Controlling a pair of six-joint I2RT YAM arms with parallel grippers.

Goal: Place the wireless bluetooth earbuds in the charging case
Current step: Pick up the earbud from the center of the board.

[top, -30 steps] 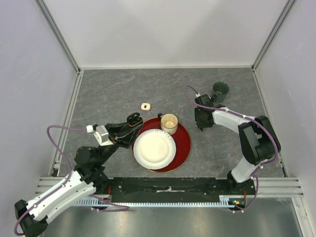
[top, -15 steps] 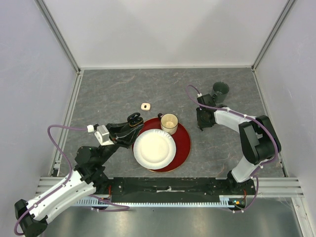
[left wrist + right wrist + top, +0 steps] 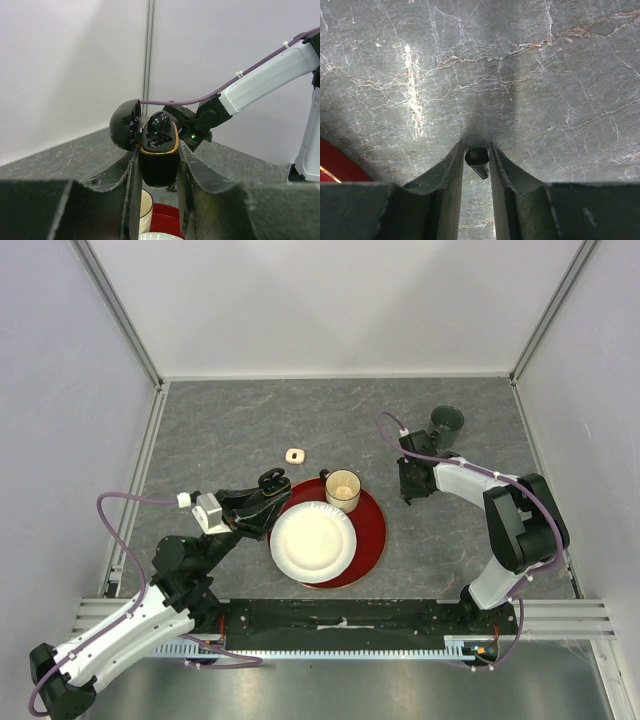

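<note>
My left gripper (image 3: 157,149) is shut on the black charging case (image 3: 159,162), held upright above the table with its lid (image 3: 125,125) swung open to the left. One black earbud (image 3: 160,121) sits in the case's gold-rimmed top. From above, the case (image 3: 270,482) hangs at the red tray's left rim. My right gripper (image 3: 477,151) points down at the grey table, and its fingers (image 3: 454,165) straddle a second black earbud (image 3: 477,157) lying there, stem towards the camera. From above, the right gripper (image 3: 405,496) is right of the tray.
A round red tray (image 3: 372,528) holds a white paper plate (image 3: 312,540) and a cream mug (image 3: 343,488). A small white case-like object (image 3: 294,455) lies behind the tray. A dark cup (image 3: 446,423) stands at the back right. White walls enclose the table.
The right gripper's fingers have closed in on the black earbud on the table, and the arm has shifted slightly right. The left arm and the case have not moved.
</note>
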